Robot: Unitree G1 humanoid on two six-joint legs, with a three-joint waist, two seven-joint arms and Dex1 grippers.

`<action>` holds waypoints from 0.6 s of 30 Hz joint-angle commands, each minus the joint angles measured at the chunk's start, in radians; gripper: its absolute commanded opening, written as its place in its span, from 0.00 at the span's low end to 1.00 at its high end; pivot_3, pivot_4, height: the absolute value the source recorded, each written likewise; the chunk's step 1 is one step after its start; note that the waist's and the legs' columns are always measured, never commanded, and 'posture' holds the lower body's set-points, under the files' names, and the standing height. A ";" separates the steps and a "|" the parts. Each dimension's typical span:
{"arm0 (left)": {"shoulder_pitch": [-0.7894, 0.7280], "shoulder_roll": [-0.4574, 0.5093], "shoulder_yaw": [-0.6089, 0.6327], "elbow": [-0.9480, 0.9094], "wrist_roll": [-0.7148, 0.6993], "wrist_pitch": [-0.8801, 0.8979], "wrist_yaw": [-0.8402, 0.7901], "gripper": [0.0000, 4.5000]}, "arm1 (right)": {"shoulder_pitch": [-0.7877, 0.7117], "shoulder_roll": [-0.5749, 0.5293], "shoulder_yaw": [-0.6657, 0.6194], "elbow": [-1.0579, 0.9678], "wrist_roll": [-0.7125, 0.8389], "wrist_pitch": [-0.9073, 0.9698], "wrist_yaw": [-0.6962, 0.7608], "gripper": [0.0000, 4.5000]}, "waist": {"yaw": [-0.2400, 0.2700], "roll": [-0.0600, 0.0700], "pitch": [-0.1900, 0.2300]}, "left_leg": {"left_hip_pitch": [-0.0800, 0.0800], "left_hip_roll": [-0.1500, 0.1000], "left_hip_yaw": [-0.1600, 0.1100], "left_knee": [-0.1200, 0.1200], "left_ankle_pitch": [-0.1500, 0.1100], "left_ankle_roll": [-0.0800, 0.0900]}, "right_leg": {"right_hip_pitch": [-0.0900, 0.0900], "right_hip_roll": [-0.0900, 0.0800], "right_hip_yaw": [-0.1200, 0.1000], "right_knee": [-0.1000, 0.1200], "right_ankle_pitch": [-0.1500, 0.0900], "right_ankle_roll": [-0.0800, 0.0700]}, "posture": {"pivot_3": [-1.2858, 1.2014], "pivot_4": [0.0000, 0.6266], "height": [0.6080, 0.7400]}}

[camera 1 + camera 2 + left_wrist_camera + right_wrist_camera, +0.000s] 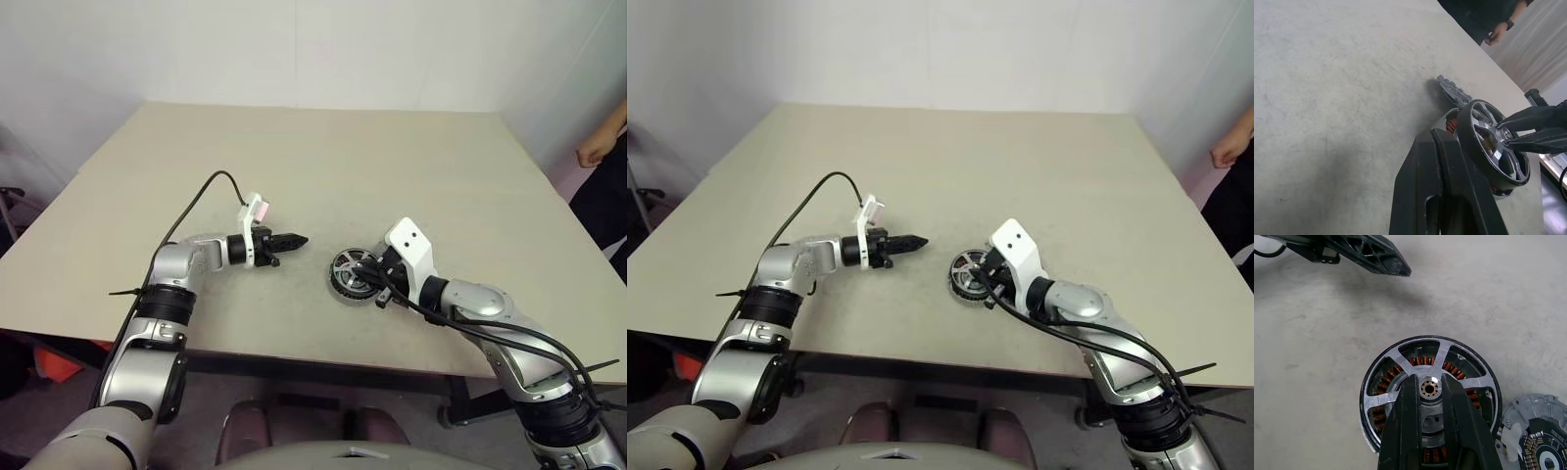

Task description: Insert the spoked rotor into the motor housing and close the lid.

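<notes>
Pinching the shiny spoked rotor (1430,382) hub over copper windings, right gripper (1430,387), left gripper (294,240) closed, matte table (392,166).

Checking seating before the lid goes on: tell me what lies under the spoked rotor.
Copper windings of the motor housing show through the spoked rotor. The right gripper straddles its hub, covering the part nearest it.

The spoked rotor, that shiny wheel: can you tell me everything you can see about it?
The spoked rotor is a shiny silver metal wheel with flat spokes, a dark rim and a small hub in the middle. It is held just over the motor housing, whose copper-coloured windings show between the spokes, on the table. The right claw has its two black fingers on either side of the hub.
</notes>
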 commanded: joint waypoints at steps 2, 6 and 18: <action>-0.020 0.011 0.008 -0.013 -0.009 -0.014 0.004 0.00 | -0.015 0.004 -0.008 -0.015 0.001 -0.026 0.005 0.06 | 0.000 0.000 0.000 | 0.000 0.000 0.000 0.000 0.000 0.000 | 0.000 0.000 0.000 0.000 0.000 0.000 | 0.52 0.00 1.00; -0.020 0.011 0.007 -0.011 -0.008 -0.016 0.004 0.00 | -0.017 0.005 -0.017 -0.017 0.016 -0.030 0.020 0.13 | 0.000 0.000 0.000 | 0.000 0.000 0.000 0.000 0.000 0.000 | 0.000 0.000 0.000 0.000 0.000 0.000 | 0.52 0.00 1.00; -0.018 0.009 0.000 0.005 0.001 -0.027 0.004 0.00 | -0.047 -0.002 -0.038 -0.051 0.003 -0.050 0.015 0.35 | 0.000 0.000 0.000 | 0.000 0.000 0.000 0.000 0.000 0.000 | 0.000 0.000 0.000 0.000 0.000 0.000 | 0.52 0.00 1.00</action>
